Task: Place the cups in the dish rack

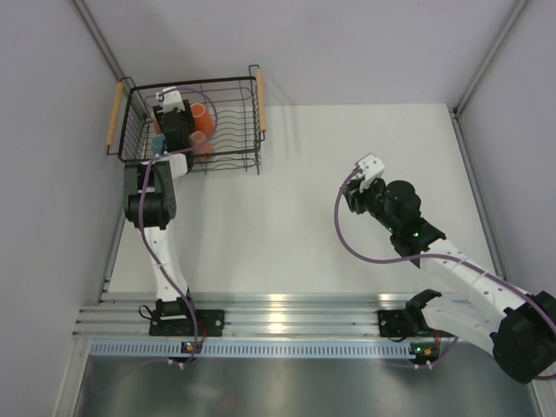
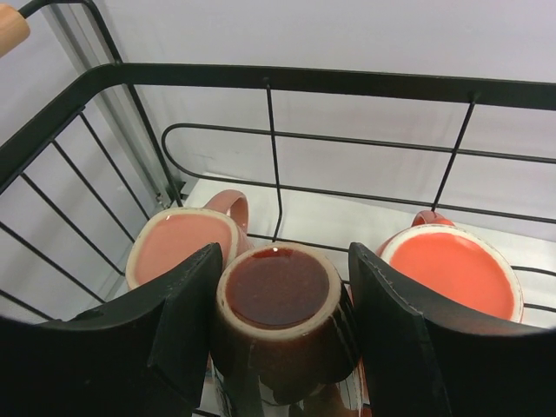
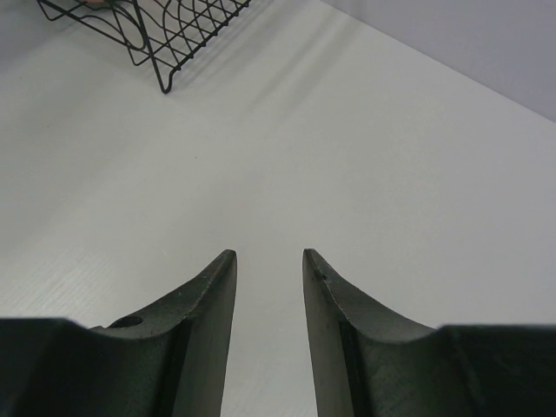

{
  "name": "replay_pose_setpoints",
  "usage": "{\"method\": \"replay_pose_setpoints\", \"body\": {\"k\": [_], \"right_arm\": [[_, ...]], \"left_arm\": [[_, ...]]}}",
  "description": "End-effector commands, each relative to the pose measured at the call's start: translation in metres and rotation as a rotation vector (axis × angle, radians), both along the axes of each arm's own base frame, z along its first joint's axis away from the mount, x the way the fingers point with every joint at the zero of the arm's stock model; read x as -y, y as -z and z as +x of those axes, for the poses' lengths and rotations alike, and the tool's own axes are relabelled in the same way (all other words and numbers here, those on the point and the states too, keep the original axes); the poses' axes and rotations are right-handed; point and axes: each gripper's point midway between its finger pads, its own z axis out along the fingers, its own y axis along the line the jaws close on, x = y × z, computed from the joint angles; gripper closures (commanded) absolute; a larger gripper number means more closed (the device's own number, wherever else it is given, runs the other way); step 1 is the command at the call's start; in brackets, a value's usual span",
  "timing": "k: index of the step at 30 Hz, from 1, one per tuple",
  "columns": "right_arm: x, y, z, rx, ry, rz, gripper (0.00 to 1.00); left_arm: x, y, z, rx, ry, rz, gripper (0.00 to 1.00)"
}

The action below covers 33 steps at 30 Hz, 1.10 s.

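Note:
The black wire dish rack (image 1: 234, 130) with wooden handles stands at the table's far left. My left gripper (image 2: 282, 261) reaches inside it, shut on the dark brown cup (image 2: 278, 300), one finger pressed on each side. A salmon-pink cup (image 2: 178, 243) sits just left of it and an orange cup (image 2: 456, 269) to its right, near the rack's back wires (image 2: 373, 139). From above, the left gripper (image 1: 174, 122) covers the brown cup; the orange cup (image 1: 199, 115), a pink cup (image 1: 203, 142) and a light blue cup (image 1: 159, 141) show around it. My right gripper (image 3: 269, 254) hovers open over bare table, holding nothing.
The right gripper (image 1: 360, 178) hangs over the table's right half, well away from the rack. A corner of the rack (image 3: 165, 35) shows at the top left of the right wrist view. Grey walls close in the table on the left, back and right.

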Motion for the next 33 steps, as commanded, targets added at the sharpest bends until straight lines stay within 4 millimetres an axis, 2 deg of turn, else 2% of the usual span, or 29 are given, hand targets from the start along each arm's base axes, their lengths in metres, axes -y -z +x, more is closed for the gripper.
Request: {"method": "replay_pose_setpoints", "body": {"k": [1, 5, 13, 18, 27, 33], "right_arm": [[0.001, -0.019, 0.002, 0.046, 0.0, 0.045, 0.63], [0.001, -0.019, 0.002, 0.046, 0.0, 0.048, 0.63], [0.004, -0.022, 0.001, 0.053, 0.004, 0.049, 0.63], [0.004, -0.023, 0.001, 0.056, 0.005, 0.049, 0.63], [0.004, -0.025, -0.001, 0.059, 0.001, 0.055, 0.63], [0.005, -0.025, -0.002, 0.06, 0.003, 0.055, 0.63]], "left_arm": [[-0.011, 0.002, -0.012, -0.028, -0.072, 0.055, 1.0], [-0.014, -0.003, -0.015, -0.021, -0.085, 0.066, 1.0], [-0.018, 0.001, -0.018, -0.031, -0.102, 0.065, 1.0], [-0.001, -0.005, -0.017, -0.003, -0.007, 0.001, 1.0], [0.003, -0.005, -0.019, 0.006, -0.017, -0.082, 1.0], [0.003, 0.012, -0.014, -0.037, -0.031, -0.09, 1.0]]}}
